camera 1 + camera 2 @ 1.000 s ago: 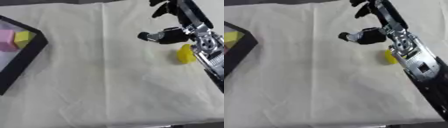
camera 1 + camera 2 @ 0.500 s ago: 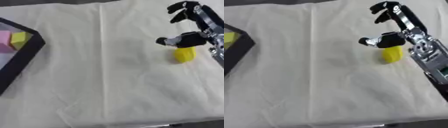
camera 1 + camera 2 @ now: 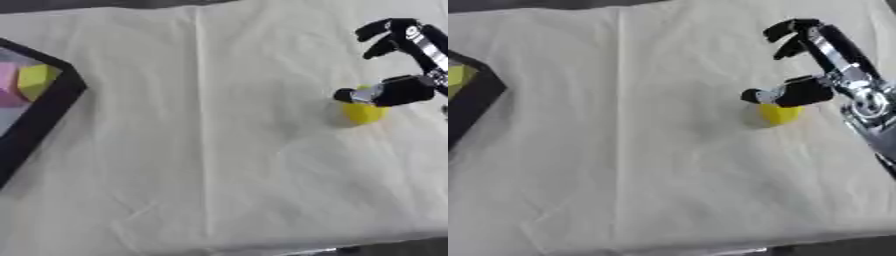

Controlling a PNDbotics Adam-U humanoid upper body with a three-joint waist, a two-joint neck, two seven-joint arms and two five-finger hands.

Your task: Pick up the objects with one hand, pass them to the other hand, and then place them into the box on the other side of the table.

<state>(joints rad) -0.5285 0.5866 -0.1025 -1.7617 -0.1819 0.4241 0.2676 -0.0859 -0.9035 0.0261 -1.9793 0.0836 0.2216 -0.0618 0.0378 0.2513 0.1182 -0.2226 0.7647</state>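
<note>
Cream cloth [image 3: 219, 150] covers the table; the right hand [image 3: 820, 75], fingers spread, has moved rightward and down to above the yellow object [image 3: 779, 114], far from the box [image 3: 44, 115], ungrasped.

Small yellow block [image 3: 780, 113] on cream cloth, right side — black-rimmed box [image 3: 45, 118] at left edge, holding pink and yellow-green blocks.

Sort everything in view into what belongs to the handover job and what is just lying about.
Job:
- small yellow block on the cloth
- right hand over it
- black-rimmed box at the left
- pink block and yellow-green block inside the box

Lying about:
- cream tablecloth
</note>
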